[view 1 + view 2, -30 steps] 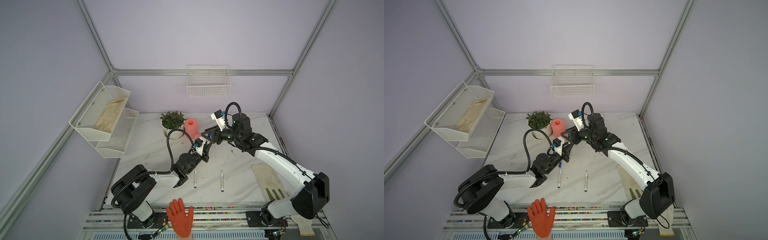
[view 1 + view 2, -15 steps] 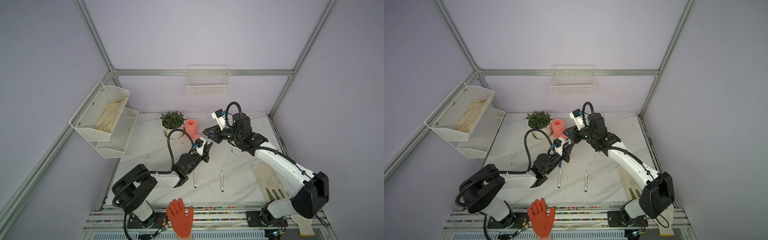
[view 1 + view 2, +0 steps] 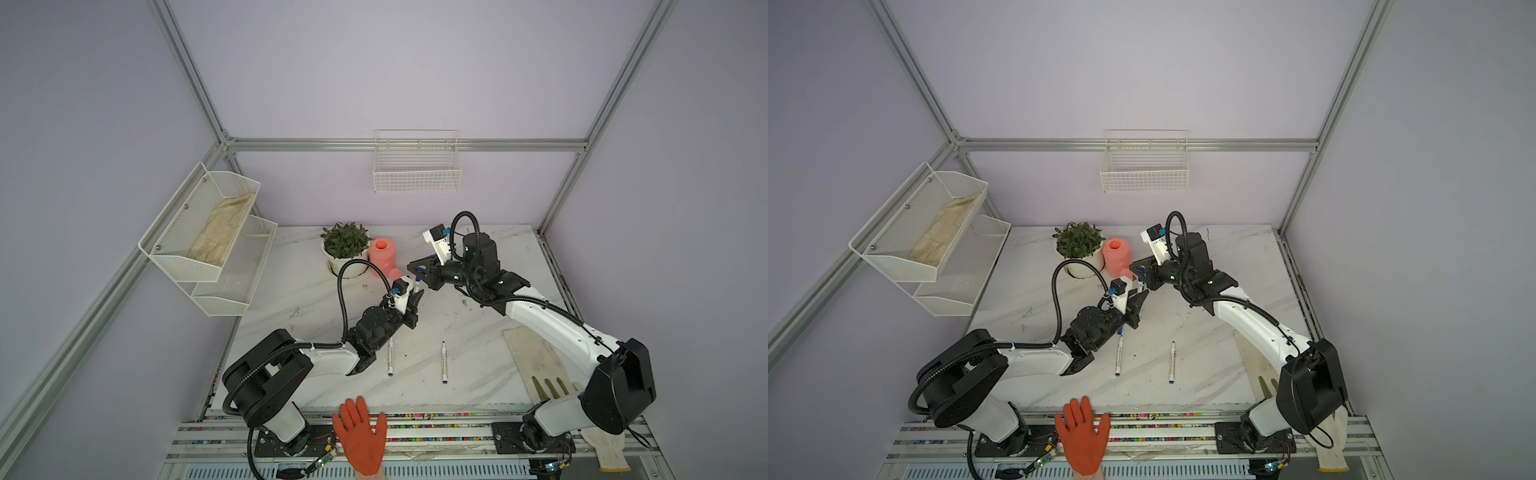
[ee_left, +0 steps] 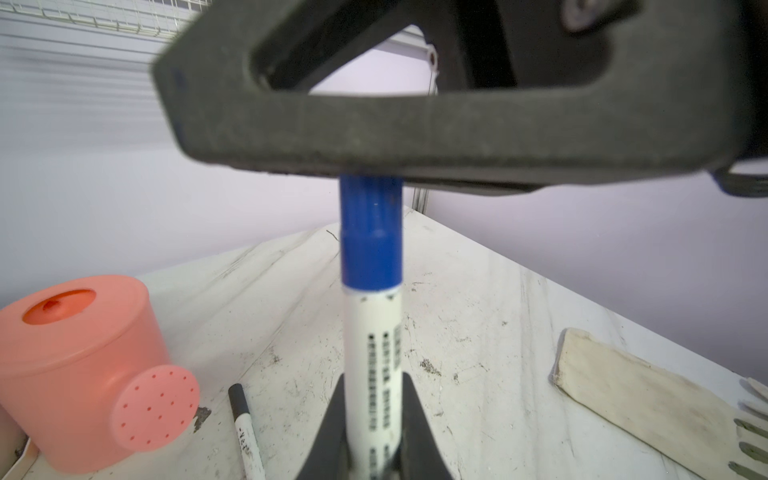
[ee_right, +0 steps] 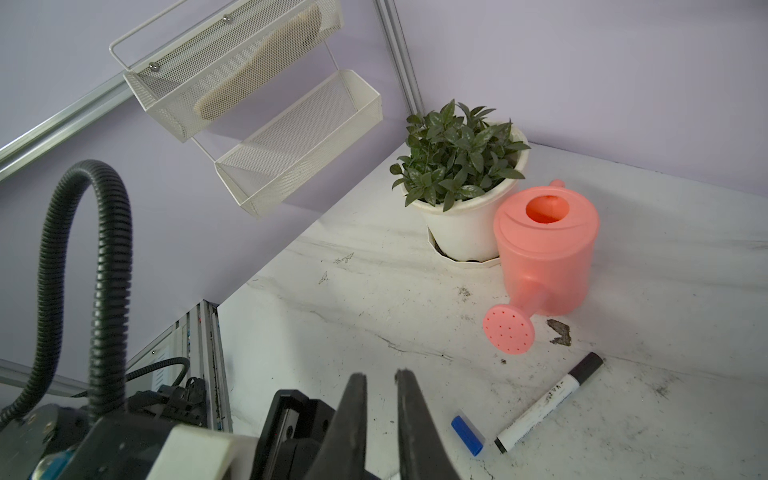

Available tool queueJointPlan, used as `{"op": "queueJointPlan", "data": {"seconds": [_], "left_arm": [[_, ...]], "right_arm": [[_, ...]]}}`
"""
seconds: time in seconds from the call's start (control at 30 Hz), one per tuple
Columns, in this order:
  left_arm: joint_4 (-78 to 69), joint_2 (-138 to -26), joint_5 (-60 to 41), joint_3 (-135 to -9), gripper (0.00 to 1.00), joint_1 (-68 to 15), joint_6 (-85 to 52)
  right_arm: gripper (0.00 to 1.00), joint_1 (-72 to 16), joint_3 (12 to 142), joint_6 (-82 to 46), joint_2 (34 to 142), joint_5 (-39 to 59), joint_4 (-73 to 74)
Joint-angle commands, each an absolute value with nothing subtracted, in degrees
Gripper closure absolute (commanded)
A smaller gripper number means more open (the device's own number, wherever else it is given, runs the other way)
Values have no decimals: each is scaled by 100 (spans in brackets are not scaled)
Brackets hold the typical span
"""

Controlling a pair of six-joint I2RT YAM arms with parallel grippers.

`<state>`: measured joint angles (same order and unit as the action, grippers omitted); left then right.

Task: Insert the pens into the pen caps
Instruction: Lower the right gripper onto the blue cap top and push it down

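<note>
A white pen (image 4: pixel 372 353) stands upright in my left gripper (image 4: pixel 372 378), which is shut on its printed barrel. A blue pen cap (image 4: pixel 371 237) sits on the pen's upper end. My right gripper (image 3: pixel 413 268) reaches in from the right and is shut across the cap's top, hiding it. In the right wrist view only a narrow gap shows between its fingers (image 5: pixel 353 415). Two more pens (image 3: pixel 390 357) (image 3: pixel 444 362) lie near the table's front. A black-ended pen (image 5: pixel 548 409) and a loose blue cap (image 5: pixel 467 434) lie by the watering can.
A pink watering can (image 3: pixel 383 254) and a potted plant (image 3: pixel 345 245) stand at the back, close behind the grippers. A worn glove (image 3: pixel 536 365) lies at the right. An orange glove lies at the front edge. Wire racks (image 3: pixel 208 245) hang on the left wall.
My right gripper has moved a little down over the pen's top and closed its jaws on the cap. The left gripper and its pen have stayed in place.
</note>
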<state>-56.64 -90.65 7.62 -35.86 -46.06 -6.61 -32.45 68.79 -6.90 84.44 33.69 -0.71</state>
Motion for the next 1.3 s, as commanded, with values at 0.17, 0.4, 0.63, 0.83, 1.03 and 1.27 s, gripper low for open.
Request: {"op": "queueJointPlan", "data": {"seconds": [0.17, 0.4, 0.63, 0.83, 1.03, 1.27], "left_arm": [[-7427, -8292, 695, -4459, 100, -3921, -1002], [-7241, -7811, 486, -4639, 100, -3825, -533], [-7378, -7812, 434, -4601, 100, -3721, -944], [-7398, -8250, 634, -4985, 100, -3621, -879], [-7569, -8648, 430, -5703, 100, -3566, -899], [-7791, -8867, 376, -6299, 100, -3480, -1066]], "right_arm": [[100, -3572, 6305, -478, 8813, 3129, -1696], [100, -2702, 6368, -1097, 9118, 3918, -1738], [100, -2814, 6549, -691, 9284, 4216, -2295], [100, -3296, 6550, -444, 9521, 3853, -2654], [100, -3298, 6679, -368, 9707, 3866, -2786], [100, -3296, 6666, -415, 9819, 3698, -2742]]}}
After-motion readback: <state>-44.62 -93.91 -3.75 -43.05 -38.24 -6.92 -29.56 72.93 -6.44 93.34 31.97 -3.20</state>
